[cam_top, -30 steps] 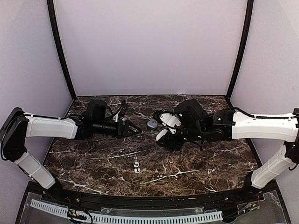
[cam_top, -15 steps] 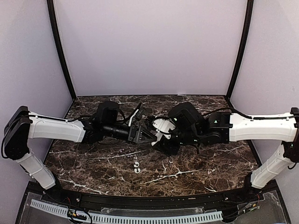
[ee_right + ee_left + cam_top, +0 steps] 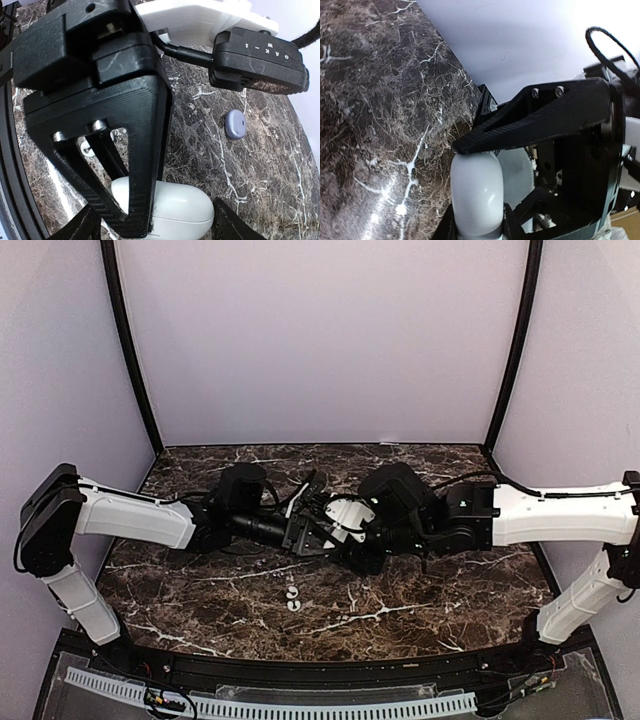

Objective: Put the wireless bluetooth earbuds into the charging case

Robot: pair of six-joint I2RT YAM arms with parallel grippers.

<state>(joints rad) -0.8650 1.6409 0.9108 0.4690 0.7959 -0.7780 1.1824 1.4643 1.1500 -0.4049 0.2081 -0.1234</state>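
Surface (image 3: 450,590): dark veined marble. It looks hard and smooth, so small glossy things will likely skate on it if nudged.
Right end effector (image 3: 160,221): closed on a white pebble (image 3: 177,209), with one finger at each end of it.
Left end effector (image 3: 312,531): nose to nose with the right one at mid-surface. Its fingers flank the same pebble closely, but I cannot tell whether they pinch it.
Charging case (image 3: 235,123): lavender, lid shut, lying on bare surface beyond both end effectors and touched by neither. I judge it light, rigid and slippery. It is best gripped across its broad sides, low on the body, so the lid seam stays free to open.
Earbuds (image 3: 293,605): two white specks just beside each other toward the near edge, well apart from the case. They are probably feather-light, hard and slick, and apt to squirt out of a grip. Pinch one at a time, gently, across the body.
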